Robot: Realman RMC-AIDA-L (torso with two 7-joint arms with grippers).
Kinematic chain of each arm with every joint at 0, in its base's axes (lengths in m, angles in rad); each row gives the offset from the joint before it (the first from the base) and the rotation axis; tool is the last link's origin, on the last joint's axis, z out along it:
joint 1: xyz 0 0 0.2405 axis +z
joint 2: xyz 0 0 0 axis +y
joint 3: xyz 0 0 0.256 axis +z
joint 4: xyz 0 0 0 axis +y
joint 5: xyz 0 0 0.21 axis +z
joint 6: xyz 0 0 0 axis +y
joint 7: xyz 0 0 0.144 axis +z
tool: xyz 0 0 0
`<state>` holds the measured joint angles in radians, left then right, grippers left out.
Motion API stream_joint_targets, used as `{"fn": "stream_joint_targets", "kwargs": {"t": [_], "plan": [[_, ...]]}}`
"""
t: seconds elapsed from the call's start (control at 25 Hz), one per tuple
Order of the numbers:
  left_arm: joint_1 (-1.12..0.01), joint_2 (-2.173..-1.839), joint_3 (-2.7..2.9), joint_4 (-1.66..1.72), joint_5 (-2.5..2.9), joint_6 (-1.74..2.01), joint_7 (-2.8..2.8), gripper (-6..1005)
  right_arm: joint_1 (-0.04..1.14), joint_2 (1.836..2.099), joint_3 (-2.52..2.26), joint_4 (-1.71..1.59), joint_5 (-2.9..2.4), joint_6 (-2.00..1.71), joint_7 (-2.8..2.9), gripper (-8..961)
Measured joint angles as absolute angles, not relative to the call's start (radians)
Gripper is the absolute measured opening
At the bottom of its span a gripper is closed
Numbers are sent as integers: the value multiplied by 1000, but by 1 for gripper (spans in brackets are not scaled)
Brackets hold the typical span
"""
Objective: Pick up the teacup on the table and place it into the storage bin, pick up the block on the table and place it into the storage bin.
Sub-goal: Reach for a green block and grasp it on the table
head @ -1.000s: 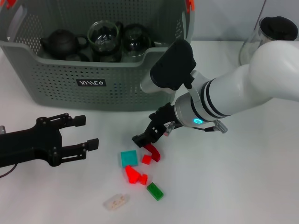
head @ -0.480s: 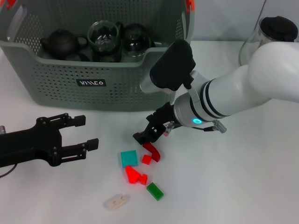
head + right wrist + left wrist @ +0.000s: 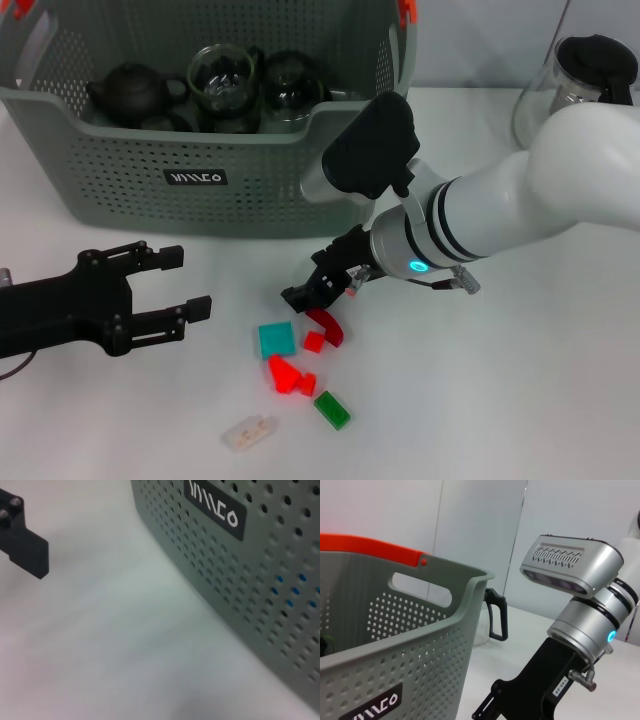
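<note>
Several small blocks lie on the white table in the head view: a red arch block (image 3: 326, 326), a teal square block (image 3: 276, 340), red pieces (image 3: 288, 376) and a green brick (image 3: 332, 410). My right gripper (image 3: 308, 290) hovers open just above the red arch, holding nothing. The grey-green storage bin (image 3: 120, 190) stands at the back left; its black label (image 3: 215, 509) also shows in the right wrist view. Inside the bin sit glass cups (image 3: 222, 80) and a black teapot (image 3: 135, 92). No teacup is in view on the table. My left gripper (image 3: 188, 284) rests open at the left, empty.
A pale translucent brick (image 3: 248, 432) lies nearest the front edge. A glass pitcher with a black lid (image 3: 585, 65) stands at the back right, its handle (image 3: 496, 615) showing beyond the bin's rim (image 3: 445, 630). The right forearm (image 3: 500, 215) reaches over the table's middle.
The right arm has sunk a little and its gripper has edged slightly toward the red arch block. The left arm and the blocks have not moved.
</note>
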<state>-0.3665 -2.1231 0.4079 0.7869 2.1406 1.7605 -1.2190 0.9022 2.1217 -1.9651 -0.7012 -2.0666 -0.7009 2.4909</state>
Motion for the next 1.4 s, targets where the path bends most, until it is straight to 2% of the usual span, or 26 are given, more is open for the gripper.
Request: {"fn": "stream_joint_targets", "kwargs": {"t": [1.4], "plan": [[-360, -2123, 408, 787, 2141, 1762, -1201, 763, 897, 2121, -1986, -689, -2039, -683, 2501, 675]]}}
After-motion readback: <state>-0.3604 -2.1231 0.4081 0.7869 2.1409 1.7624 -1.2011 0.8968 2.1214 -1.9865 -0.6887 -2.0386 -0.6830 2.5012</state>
